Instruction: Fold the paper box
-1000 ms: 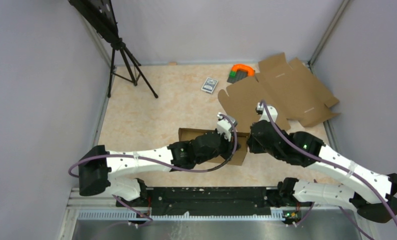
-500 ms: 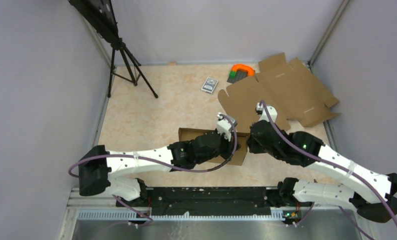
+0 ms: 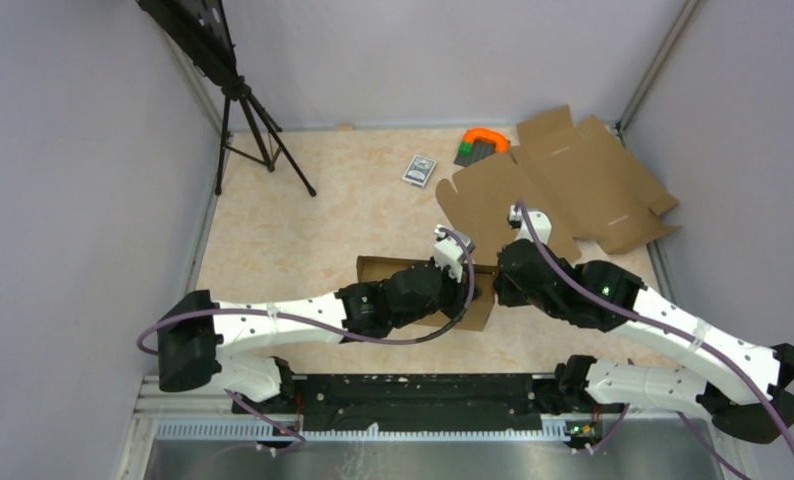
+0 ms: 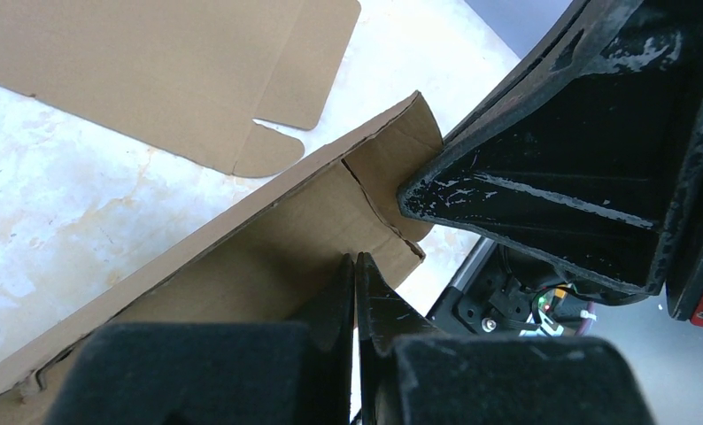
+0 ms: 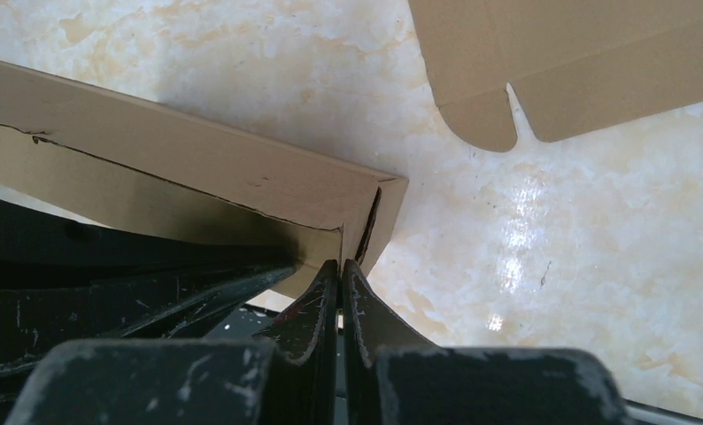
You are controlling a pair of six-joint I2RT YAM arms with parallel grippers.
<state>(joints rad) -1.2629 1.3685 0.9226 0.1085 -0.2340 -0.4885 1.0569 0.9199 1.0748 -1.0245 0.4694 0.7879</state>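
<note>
The paper box (image 3: 375, 269) lies near the front of the table as a shallow brown tray, mostly hidden under my left arm. My left gripper (image 3: 470, 288) is shut and sits inside the box at its right end. In the left wrist view its closed tips (image 4: 355, 262) rest against the inner wall (image 4: 242, 257). My right gripper (image 3: 495, 292) is also shut and holds the box's end flap. Its tips (image 5: 339, 266) pinch the flap at the box's end corner (image 5: 370, 212). The right fingers (image 4: 552, 177) touch the folded end flap (image 4: 392, 159).
A second flat cardboard blank (image 3: 563, 185) lies spread at the back right, close behind the box. A small grey card pack (image 3: 419, 169) and an orange and green object (image 3: 481, 143) lie near the back. A black tripod (image 3: 253, 120) stands at the back left.
My right arm's wrist has shifted very slightly. The box and the left arm hold still, with both grippers staying shut.
</note>
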